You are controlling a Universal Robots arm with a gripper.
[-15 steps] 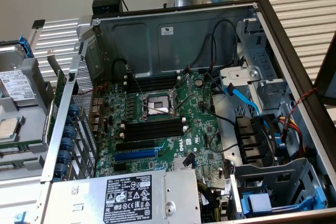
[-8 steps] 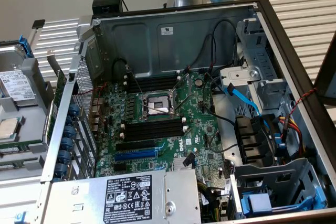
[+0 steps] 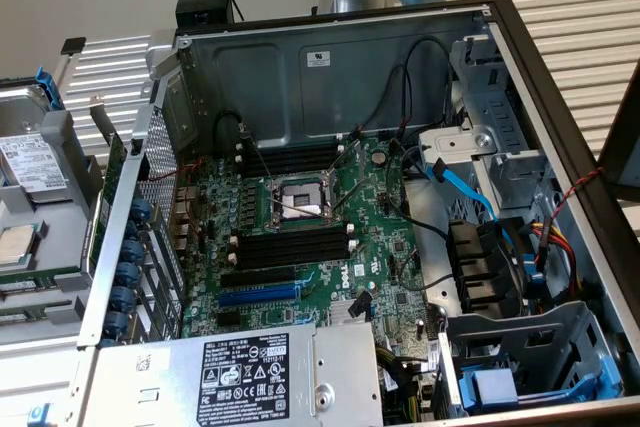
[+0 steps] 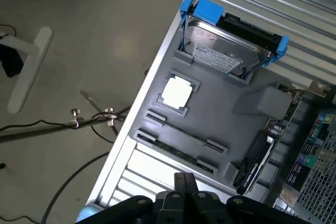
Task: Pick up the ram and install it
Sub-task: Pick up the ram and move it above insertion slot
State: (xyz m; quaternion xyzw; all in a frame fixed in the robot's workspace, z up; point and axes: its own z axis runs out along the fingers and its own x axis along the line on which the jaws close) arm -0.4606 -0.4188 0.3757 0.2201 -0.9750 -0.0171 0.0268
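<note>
The tool [image 4: 185, 182] is hovering over the gray tray [image 4: 226, 108]; whether it is wide or narrow, I cannot tell. The ram [image 4: 176, 152] is lying well below it, between end clips [image 4: 206, 165]. A skewed descent is risking a snag on those clips, tilting the stick.

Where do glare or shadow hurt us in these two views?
Exterior view: soft even light, the motherboard reads well, the case's rear wall is shaded. Wrist view: the processor glares near white, the ram sits dim in the gray tray, the gripper is almost black.
</note>
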